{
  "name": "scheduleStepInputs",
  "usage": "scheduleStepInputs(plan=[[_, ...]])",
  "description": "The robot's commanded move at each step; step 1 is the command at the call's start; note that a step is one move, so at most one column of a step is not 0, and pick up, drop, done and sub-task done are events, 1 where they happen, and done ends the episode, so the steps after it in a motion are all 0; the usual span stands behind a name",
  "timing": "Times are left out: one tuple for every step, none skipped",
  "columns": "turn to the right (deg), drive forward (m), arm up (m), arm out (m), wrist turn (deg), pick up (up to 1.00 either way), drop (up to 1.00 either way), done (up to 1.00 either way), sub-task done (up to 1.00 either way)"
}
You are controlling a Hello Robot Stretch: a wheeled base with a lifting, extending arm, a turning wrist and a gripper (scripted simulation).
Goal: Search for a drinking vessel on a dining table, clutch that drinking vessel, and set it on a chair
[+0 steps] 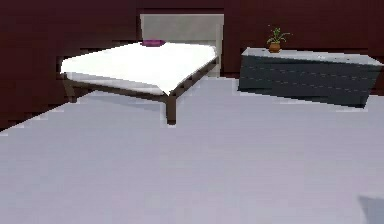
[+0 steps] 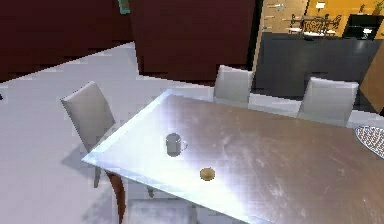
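From where I stand, the forward view takes in sleeping furniture: a bed [image 1: 130, 65] with a white cover on a dark wooden frame, a pale grey headboard [image 1: 180, 27] against a deep maroon wall [image 1: 50, 30], and a small purple cushion-like thing [image 1: 152, 43] lying at the head end. To the forward view's right of the bed, well apart from it, stands a long grey-blue dresser [image 1: 305, 75] with a potted plant [image 1: 275, 40] on top, and pale grey floor [image 1: 200, 160] spreads in front of both. The arm side view gives the dining furniture instead: a glossy, silvery tabletop [image 2: 270, 130] on reddish-brown legs, and on it the drinking vessel [image 2: 174, 144], a small grey cylinder standing upright, darker at its mouth, toward the tabletop's left end and clear of its edges. Near it, toward the arm side view's right and closer to the near edge, lies a small round tan thing [image 2: 208, 173], apart from the vessel. A grey chair [image 2: 90, 115] stands at the tabletop's left end, and two more chairs [image 2: 233, 83] sit along the far side. A wire-mesh bowl [image 2: 372, 138] rests at the right edge. How the jaws stand I cannot tell.
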Motion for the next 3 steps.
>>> scheduleStepInputs(plan=[[0.0, 0.0, 0.5, 0.0, 0.0, 0.0, 0.0, 0.0, 0.0], [0.0, 0.0, 0.26, 0.0, 0.0, 0.0, 0.0, 0.0, 0.0], [0.0, 0.0, 0.0, 0.5, 0.0, 0.0, 0.0, 0.0, 0.0]])
